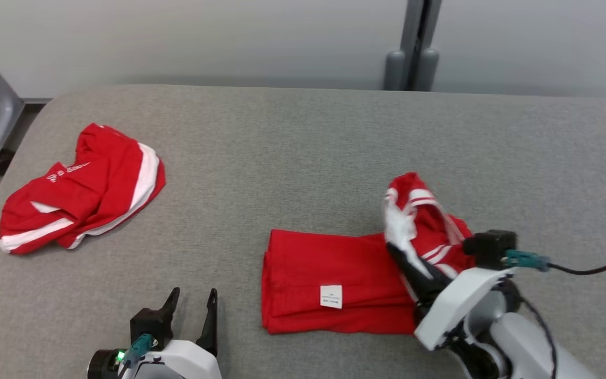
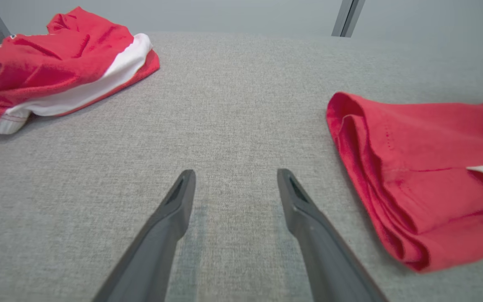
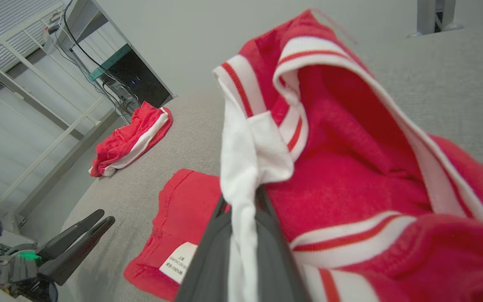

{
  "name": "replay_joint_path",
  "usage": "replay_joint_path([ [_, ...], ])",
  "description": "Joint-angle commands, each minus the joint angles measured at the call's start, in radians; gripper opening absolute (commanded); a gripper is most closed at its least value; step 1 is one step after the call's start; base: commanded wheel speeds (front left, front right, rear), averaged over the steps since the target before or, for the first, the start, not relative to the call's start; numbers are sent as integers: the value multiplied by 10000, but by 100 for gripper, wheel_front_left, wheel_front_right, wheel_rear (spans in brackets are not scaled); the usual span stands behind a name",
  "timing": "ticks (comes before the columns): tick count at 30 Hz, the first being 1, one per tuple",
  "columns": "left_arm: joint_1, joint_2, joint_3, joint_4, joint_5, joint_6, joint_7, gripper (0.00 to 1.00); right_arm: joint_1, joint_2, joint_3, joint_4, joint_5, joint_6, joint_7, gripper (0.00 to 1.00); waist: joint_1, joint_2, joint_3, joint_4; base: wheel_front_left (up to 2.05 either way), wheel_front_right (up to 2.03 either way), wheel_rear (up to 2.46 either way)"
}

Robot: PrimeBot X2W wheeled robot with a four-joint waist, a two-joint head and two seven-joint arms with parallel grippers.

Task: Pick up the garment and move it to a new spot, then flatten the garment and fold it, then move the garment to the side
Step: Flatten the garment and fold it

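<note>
The red garment [image 1: 329, 273] lies by the near edge of the grey table [image 1: 303, 147], right of centre, its left part folded flat. The right gripper [image 1: 395, 251] is clenched on its white-striped end, raised off the surface. The left gripper [image 1: 193, 292] is at the near edge, fingers spread and grasping nothing. A second red garment [image 1: 82, 189] lies by the left edge.
</note>
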Motion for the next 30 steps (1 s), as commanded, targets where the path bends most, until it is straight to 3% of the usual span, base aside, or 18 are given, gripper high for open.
replay_joint_path([
  [1, -191, 42, -148, -13, -109, 7, -47, 100, -39, 230, 234, -130, -2, 0, 162, 0, 0, -1, -1, 444, 0, 0, 0],
  [11, -307, 40, -978, 45, -445, 99, -47, 100, -657, 1226, 1194, 929, -542, 0, 274, 0, 0, -1, 43, 1658, 0, 0, 0],
  [13, -346, 41, -1122, 23, -529, 159, -47, 100, -764, 1369, 1263, 1272, -545, 0, 94, 70, 0, -1, 63, 1754, 0, 0, 0],
  [14, -360, 37, -1178, 8, -595, 202, -47, 100, -831, 1413, 1258, 1436, -525, 0, 3, 100, 0, -1, 72, 1769, 0, 0, 0],
  [21, -463, 43, -1264, -167, -770, 354, -47, 100, -1146, 1441, 1217, 2187, -660, -2, -926, 100, 0, -1, 120, 1392, 0, 0, 0],
  [30, -490, 44, -908, -358, -594, 426, -47, 100, -1075, 953, -117, 2384, -1054, -2, -2011, 100, 0, -1, 47, 428, 0, 0, 0],
])
